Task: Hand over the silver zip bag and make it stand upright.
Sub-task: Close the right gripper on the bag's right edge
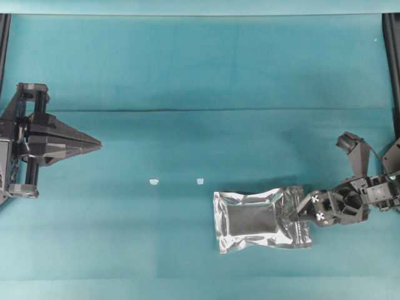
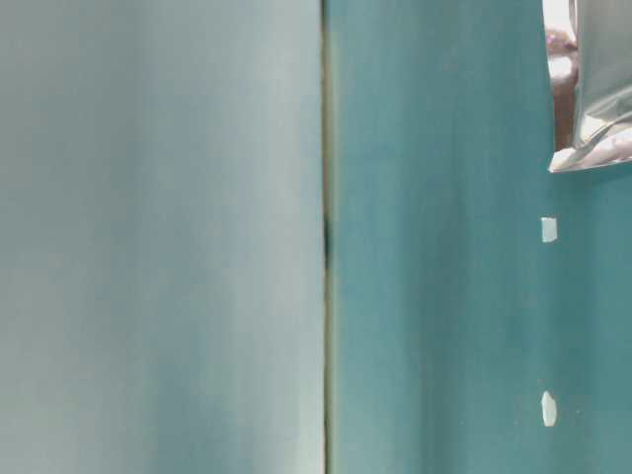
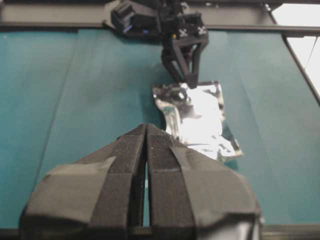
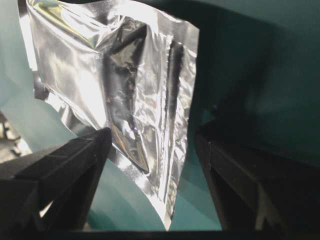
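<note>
Two grippers, only one anywhere near the job so far.
The right gripper (image 1: 299,214) sits spread wide around the zip end of the silver zip bag (image 1: 259,219), which lies flat on the table (image 1: 187,75), probably lining up a grab; the left gripper (image 1: 94,144), pinched closed and empty, waits well apart.

Silver zip bag (image 1: 262,220) — crinkled foil, dark centre panel — lies flat on the teal table, right of centre
</note>
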### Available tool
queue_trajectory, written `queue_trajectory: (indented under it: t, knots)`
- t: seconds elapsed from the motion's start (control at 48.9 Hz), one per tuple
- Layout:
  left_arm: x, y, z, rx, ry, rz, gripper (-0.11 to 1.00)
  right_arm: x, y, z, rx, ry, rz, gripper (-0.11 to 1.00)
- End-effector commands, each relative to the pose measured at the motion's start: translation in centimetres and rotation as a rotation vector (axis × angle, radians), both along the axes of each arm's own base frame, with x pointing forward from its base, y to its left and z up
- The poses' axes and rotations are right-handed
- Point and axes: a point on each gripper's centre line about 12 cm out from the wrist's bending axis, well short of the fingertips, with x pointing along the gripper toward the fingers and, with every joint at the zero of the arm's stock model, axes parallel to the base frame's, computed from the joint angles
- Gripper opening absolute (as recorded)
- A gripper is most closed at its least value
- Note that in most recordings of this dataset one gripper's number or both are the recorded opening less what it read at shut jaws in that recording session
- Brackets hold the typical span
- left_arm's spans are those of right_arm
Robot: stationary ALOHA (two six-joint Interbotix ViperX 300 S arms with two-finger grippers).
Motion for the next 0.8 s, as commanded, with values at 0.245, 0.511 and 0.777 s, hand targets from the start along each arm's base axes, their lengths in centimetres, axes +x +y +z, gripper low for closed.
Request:
queue_trajectory:
  t: [0.245,0.511,0.777]
  knots:
    - [0.1,0.0,0.3,0.001,-0.011,-0.002,0.00,1.0,0.0,-0.1,-0.026,-0.006,-0.021,0.89]
    - [0.1,0.0,0.3,0.001,-0.009,-0.002,0.00,1.1,-0.3,-0.5,-0.057,0.034,-0.032,0.85]
    - [0.1,0.0,0.3,0.001,-0.011,-0.002,0.00,0.5,-0.4,-1.2,-0.050,0.122,-0.056,0.33]
